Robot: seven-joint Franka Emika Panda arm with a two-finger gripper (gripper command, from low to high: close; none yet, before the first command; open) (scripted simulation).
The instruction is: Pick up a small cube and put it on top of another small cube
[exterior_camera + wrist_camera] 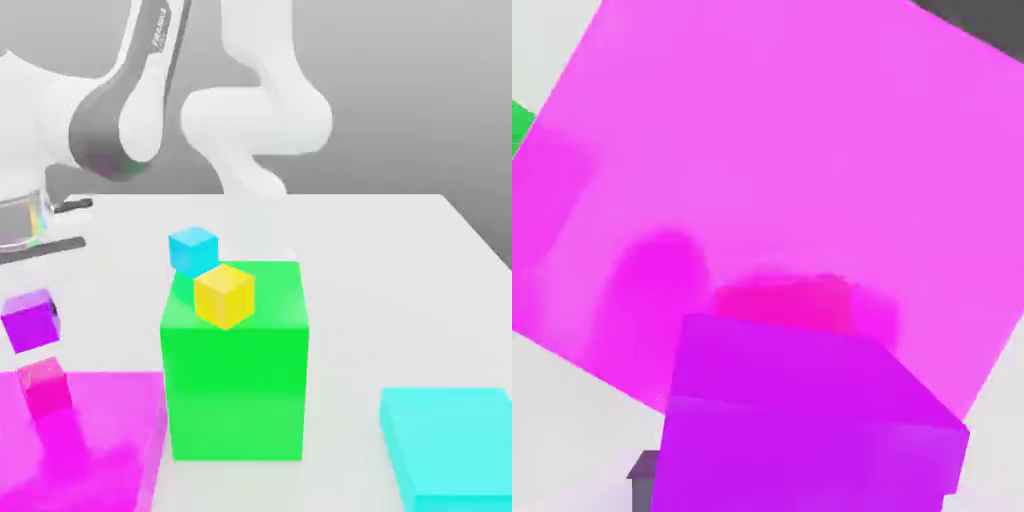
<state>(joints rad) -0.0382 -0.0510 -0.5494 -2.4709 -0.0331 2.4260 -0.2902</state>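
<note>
Small purple cube (30,321) off the surface, gripped and slightly tilted. Much of the gripper (796,490) is hard to make out: in the exterior view the pale hand merges into the pale background and runs off that view's left edge, and the fingers are barely traceable. A small dark patch shows at the cube's side there. In the hand view, a grey fingertip (642,483) peeks out beside the cube, mostly hidden by it. Fingers drawn in to the cube's width, holding it.

The purple cube is itself cut off by the hand view's frame, and covers part of the small pink-magenta cube (46,388). In the exterior view the pink cube is seen whole, just below the purple one, a gap between them; it is over the magenta slab (120,415), whose near part is cut off.

Big green block (237,392) to the exterior view's right of the slab. Small yellow cube (225,297) at its top; small cyan cube (194,252) by its far edge, contact there unclear. Cyan slab (455,440) partly out of frame at the exterior view's right.
</note>
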